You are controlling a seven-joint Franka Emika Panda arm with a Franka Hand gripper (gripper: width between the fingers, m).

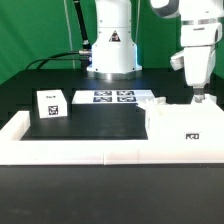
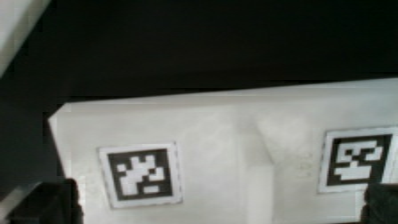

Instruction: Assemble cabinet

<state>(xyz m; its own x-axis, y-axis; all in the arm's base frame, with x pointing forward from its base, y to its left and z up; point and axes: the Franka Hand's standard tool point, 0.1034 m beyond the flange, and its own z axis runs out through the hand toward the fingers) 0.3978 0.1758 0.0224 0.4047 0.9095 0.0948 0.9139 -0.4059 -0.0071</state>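
Nearest, behind the low wall, two cabinet parts sit on the black table. A small block at the exterior view's left shows two tags, and a box at its right has one tag on its front. The gripper hangs just over the box, fully open, and the wrist view shows two tags on a white face. Farthest, the marker board carries four tags.

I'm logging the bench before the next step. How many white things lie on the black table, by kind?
Tagged cabinet parts: 2 (small block; large boxy part at the exterior view's right)
Marker board: 1
Low border wall: 1
Total: 4
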